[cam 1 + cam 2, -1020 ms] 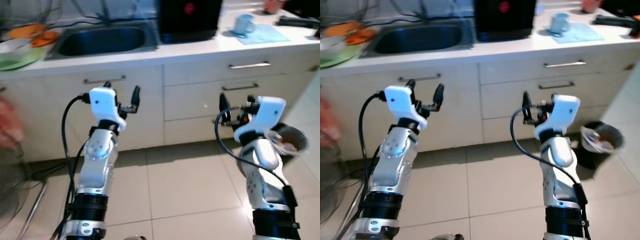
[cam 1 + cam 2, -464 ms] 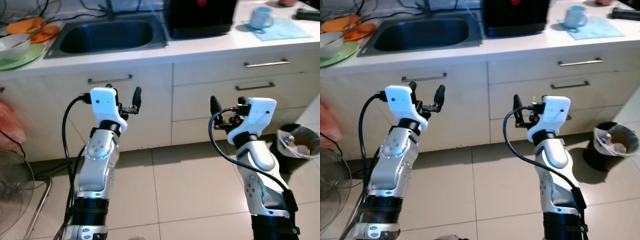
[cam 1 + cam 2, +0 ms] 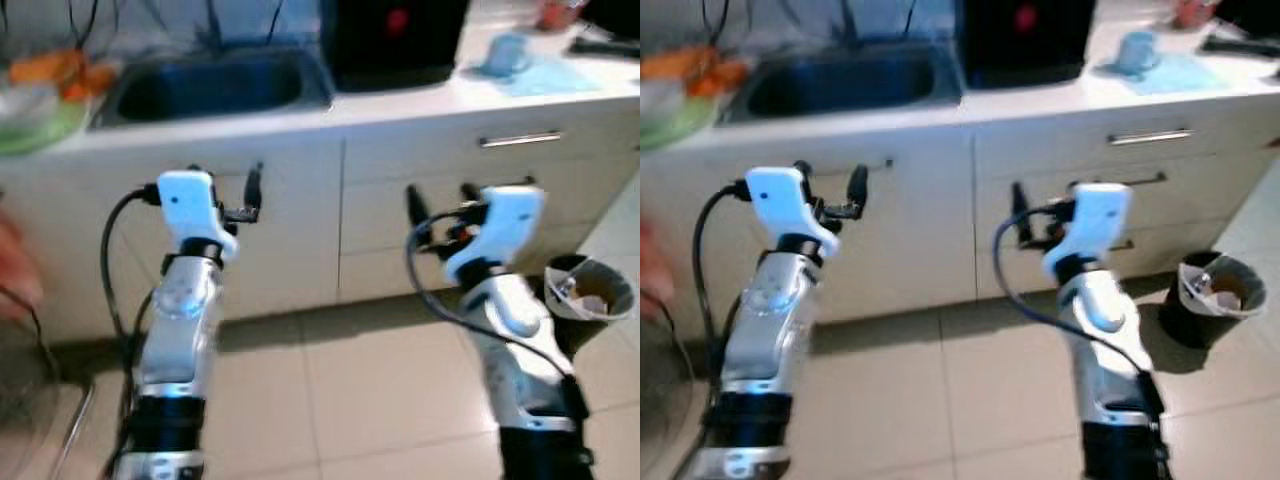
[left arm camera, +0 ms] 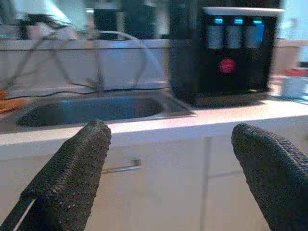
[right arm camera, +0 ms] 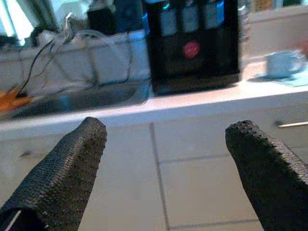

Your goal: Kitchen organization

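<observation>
Both arms are raised in front of the white kitchen cabinets. My left gripper (image 3: pixel 226 184) is open and holds nothing, level with the cabinet door below the steel sink (image 3: pixel 210 85). My right gripper (image 3: pixel 440 203) is also open and holds nothing, in front of the drawers (image 3: pixel 510 140). On the counter stand a black water dispenser (image 3: pixel 395 40) and a light blue mug (image 3: pixel 505 52) on a blue mat. Orange and green plates (image 3: pixel 45 95) lie left of the sink. The left wrist view looks between the open fingers (image 4: pixel 72 168) at the sink (image 4: pixel 91 109) and dispenser (image 4: pixel 231 53).
A black bin (image 3: pixel 585 295) with rubbish in it stands on the tiled floor at the right, beside my right arm. Cables hang behind the sink. A reddish blur (image 3: pixel 12 270) sits at the left edge. The whole picture is blurred.
The head view has shifted slightly and gone blurred, so the camera is moving. Both grippers stay raised and open in front of the cabinets.
</observation>
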Controlling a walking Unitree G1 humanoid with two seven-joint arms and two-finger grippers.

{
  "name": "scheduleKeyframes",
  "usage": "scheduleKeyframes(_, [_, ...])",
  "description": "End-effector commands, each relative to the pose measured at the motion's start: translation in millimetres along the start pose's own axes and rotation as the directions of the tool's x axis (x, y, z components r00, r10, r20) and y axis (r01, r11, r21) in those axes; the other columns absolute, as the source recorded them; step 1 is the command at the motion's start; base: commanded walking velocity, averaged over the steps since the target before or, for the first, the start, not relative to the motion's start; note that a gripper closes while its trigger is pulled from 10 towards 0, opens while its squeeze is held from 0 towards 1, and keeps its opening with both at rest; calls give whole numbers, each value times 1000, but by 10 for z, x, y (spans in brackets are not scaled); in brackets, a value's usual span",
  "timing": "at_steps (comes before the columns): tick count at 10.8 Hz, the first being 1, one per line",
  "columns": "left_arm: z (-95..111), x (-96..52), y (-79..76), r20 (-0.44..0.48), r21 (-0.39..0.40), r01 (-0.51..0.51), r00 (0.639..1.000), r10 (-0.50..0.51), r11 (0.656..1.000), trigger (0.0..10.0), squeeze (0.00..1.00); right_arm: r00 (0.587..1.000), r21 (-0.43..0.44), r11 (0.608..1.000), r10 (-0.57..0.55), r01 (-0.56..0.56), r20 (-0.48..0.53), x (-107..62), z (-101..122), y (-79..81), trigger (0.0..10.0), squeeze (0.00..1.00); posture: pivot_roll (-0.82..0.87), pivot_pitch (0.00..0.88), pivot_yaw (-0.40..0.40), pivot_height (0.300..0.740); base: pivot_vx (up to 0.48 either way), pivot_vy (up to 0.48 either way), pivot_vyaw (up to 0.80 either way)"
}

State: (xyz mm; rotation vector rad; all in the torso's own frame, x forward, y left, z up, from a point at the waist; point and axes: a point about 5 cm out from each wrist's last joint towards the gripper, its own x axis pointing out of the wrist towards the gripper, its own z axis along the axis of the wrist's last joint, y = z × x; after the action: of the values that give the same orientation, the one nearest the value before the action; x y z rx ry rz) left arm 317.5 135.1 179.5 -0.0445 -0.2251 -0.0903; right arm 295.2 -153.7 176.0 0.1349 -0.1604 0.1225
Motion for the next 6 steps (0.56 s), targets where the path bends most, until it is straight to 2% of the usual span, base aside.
scheduleKeyframes(1, [11,3,65,-6,24,-24,1000,24,999,10000,0,1000,24,1000,15,-15,4,14,17,48,10000,0,47,0,83,740,292,379,0])
scheduleKeyframes(6, [12,10,71,-7,39,-46,999,47,998,10000,0,1000,34,999,13,-13,2,1,18,46,10000,0,42,0,81,740,296,368,0])
